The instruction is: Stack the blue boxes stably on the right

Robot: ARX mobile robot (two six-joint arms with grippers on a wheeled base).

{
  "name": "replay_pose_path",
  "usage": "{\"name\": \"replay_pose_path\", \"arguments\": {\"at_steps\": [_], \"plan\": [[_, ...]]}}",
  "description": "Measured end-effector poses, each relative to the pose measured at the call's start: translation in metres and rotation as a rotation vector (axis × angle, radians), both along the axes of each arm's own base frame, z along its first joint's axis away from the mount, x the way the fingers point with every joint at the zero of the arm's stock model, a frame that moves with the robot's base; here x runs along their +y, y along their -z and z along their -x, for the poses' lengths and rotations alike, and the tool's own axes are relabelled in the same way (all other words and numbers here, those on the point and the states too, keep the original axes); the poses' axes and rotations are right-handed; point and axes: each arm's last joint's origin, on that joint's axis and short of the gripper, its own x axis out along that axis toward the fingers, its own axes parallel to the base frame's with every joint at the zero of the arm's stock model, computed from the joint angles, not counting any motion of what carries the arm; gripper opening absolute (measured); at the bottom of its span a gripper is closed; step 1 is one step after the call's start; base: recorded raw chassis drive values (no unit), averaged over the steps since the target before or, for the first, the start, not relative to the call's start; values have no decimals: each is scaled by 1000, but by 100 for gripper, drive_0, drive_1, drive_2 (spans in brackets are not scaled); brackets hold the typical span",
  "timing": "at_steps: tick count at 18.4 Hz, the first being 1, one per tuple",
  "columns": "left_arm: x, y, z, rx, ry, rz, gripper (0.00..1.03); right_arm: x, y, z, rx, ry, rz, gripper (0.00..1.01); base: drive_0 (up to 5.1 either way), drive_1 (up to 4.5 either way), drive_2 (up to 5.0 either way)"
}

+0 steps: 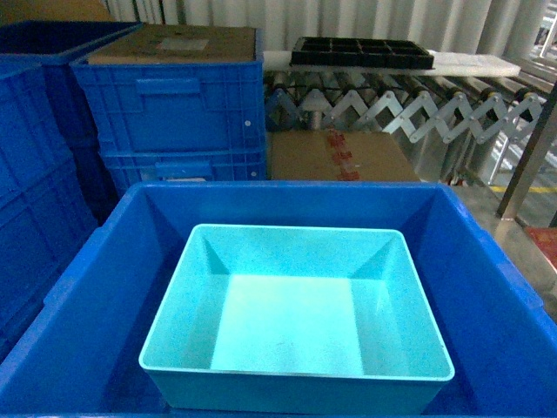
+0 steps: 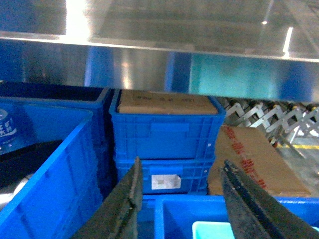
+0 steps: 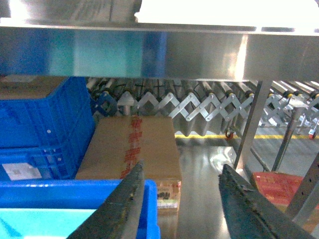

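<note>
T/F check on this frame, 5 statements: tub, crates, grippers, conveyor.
1. The turquoise tub sits inside a large dark-blue crate. True.
2. The tub holds a stack of small parts. False: its bottom is bare.
3. The left gripper is shut on the tub's rim. False: its jaws stand apart with nothing between them, above and clear of the tub.
4. The right gripper is open and holds nothing. True.
5. The black tray lies on the floor beside the taped cardboard box. False: it rests up on the roller conveyor behind the box.
</note>
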Motion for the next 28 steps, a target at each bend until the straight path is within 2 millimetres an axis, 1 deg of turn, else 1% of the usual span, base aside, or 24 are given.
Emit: {"name": "replay_pose_path", "arguments": {"at_steps": [2,4,5,6,7,8,10,11,12,13,14,15,17,28], "plan": [[0,9,4,8,0,-8,39,-1,6,4,5,-3,0,39,0,0,0],[3,21,9,24,7,-18,32,-2,16,10,17,-3,2,31,0,0,0],[5,27,11,31,22,-23,28,-2,17,10,18,-2,2,30,0,0,0],[9,38,16,46,14,-31,21,-3,27,17,30,-8,3,20,0,0,0],[12,51,24,53,-6,-34,8,-10,37,27,32,-18,4,7,0,0,0],[12,59,31,46,-1,-35,1,-15,42,32,27,1,3,2,0,0,0],[11,96,61,47,5,-35,2,-15,71,64,27,-5,3,2,0,0,0],[11,108,73,48,6,-35,2,-15,83,78,34,-5,3,2,0,0,0],[11,118,83,49,6,-35,2,-15,90,88,34,-5,4,2,0,0,0],[11,122,90,47,6,-35,2,-15,92,95,29,-5,3,2,0,0,0],[11,123,91,46,6,-35,2,-15,96,97,-2,-5,3,2,0,0,0],[11,124,93,46,6,-35,2,-15,98,98,23,-5,3,2,0,0,0],[11,129,96,34,6,-35,2,-15,97,101,11,-5,3,2,0,0,0],[11,128,101,26,6,-35,2,-15,97,107,12,-5,3,2,0,0,0]]}}
